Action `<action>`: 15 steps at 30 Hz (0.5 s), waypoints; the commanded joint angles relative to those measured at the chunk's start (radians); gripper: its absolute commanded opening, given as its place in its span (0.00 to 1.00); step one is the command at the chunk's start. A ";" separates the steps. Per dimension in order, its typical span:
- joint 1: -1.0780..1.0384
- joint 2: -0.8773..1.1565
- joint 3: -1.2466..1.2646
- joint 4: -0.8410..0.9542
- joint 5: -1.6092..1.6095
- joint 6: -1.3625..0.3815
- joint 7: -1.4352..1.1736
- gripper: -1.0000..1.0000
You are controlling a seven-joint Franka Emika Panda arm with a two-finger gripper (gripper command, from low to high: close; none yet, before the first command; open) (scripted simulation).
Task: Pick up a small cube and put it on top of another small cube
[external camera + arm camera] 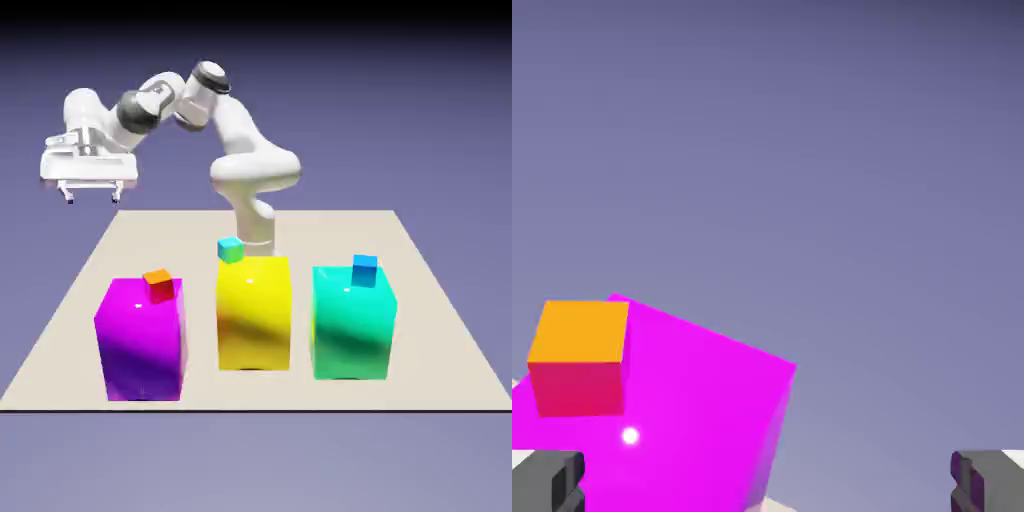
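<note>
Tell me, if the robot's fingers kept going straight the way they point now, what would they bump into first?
Probably nothing: the gripper aims mostly at empty backdrop. The magenta block with the orange cube sits low and off to one side, though depth is unclear.

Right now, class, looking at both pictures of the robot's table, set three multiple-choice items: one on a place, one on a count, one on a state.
1. The orange cube sits on which block?
A yellow
B magenta
C teal

2. How many large blocks stand on the table?
A two
B three
C four

3. The hand is:
A open, holding nothing
B shut on a cube
C resting on a block

Key: 1 B, it sits atop the magenta block. 2 B, magenta, yellow, teal. 3 A, its fingers stand apart in the hand view.
</note>
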 commanded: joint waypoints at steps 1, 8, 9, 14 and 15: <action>0.010 -0.017 -0.036 0.009 -0.010 -0.017 -0.031 0.50; 0.079 -0.132 -0.290 0.071 -0.077 -0.134 -0.249 0.50; 0.089 -0.149 -0.326 0.080 -0.086 -0.150 -0.280 0.50; 0.138 -0.231 -0.507 0.124 -0.134 -0.234 -0.436 0.50; 0.148 -0.247 -0.544 0.133 -0.144 -0.251 -0.467 0.50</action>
